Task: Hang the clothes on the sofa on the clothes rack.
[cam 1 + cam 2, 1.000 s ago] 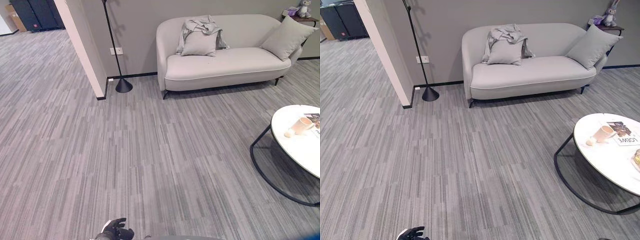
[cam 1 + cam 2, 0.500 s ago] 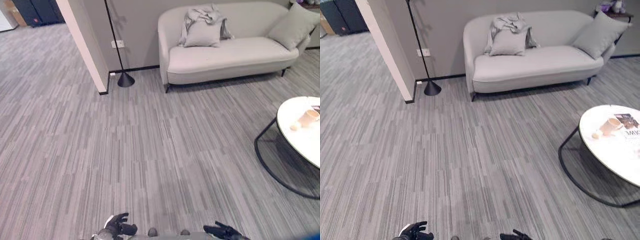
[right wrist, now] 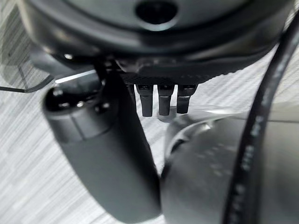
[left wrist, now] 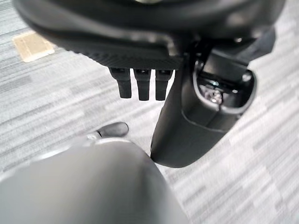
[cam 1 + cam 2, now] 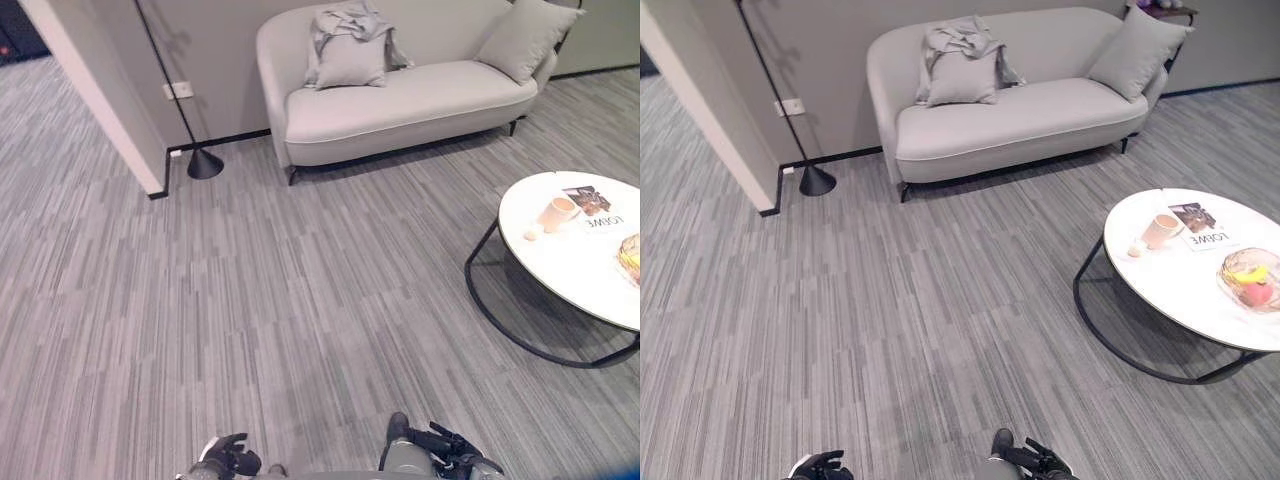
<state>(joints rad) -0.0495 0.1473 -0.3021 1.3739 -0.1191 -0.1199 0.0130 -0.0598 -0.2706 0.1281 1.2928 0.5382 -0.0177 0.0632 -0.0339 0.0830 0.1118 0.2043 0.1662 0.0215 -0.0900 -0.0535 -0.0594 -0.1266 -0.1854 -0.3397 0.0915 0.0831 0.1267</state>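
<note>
A crumpled grey garment (image 5: 345, 20) lies over the backrest of the light grey sofa (image 5: 400, 105), behind a square cushion (image 5: 350, 62) at the sofa's left end. The sofa stands against the far wall, several steps of carpet away from me. Both hands hang low near my body. My left hand (image 5: 228, 460) holds nothing, and its fingers (image 4: 142, 85) point down, straight and relaxed. My right hand (image 5: 447, 450) is likewise empty, its fingers (image 3: 161, 100) loose over the carpet.
A floor lamp with a black cone base (image 5: 204, 163) stands left of the sofa, beside a wall corner (image 5: 110, 110). A round white coffee table (image 5: 560, 275) on a black frame sits at the right, bearing a cup (image 5: 557, 212), a magazine and a fruit bowl (image 5: 1250, 280). A second cushion (image 5: 525, 38) leans at the sofa's right end.
The whole picture has shifted, so the camera has moved: sofa and lamp sit further left, and more of the table shows. My right hand has come further into view.
</note>
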